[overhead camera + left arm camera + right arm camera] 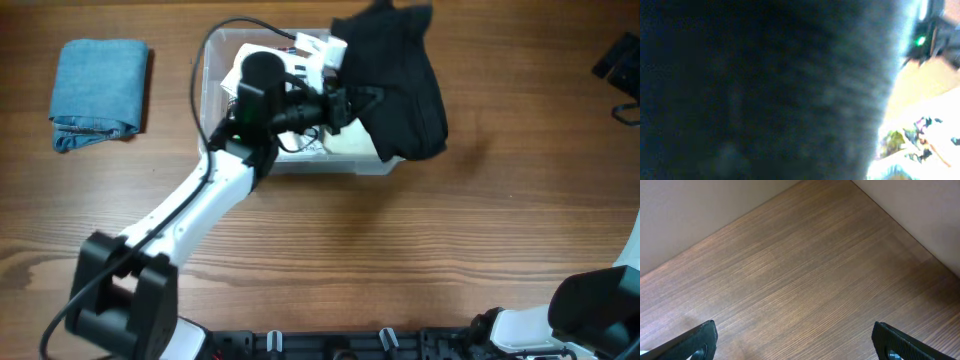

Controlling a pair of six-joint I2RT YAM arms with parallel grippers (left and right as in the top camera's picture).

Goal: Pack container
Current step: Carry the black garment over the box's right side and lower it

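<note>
Across the overhead view runs a brown wood-grain surface [480,250].

Left arm [200,205]: white links and black joints. It reaches from the near edge, left of centre, diagonally toward the far-centre area.

Black garment [405,90]: bunched, held up in the air over the right end of the container [330,166] and overhanging its right wall.

Container: clear plastic bin with rounded corners, at far centre close to the far edge, its long side parallel to that edge. Something white shows on its base.

Folded blue denim garment [100,92]: lies flat near the far-left corner, well apart from the container.

Right arm [590,310]: only its lower part shows, at the near-right corner, and part of its black wrist, at the right edge farther back.

Left jaws: over the container's interior, clenched on the left edge of the black garment. The left wrist view is almost filled by that garment, dark and blurred.

Right jaws: spread wide with nothing between them. Both black fingertips [702,339] are over bare wood.
</note>
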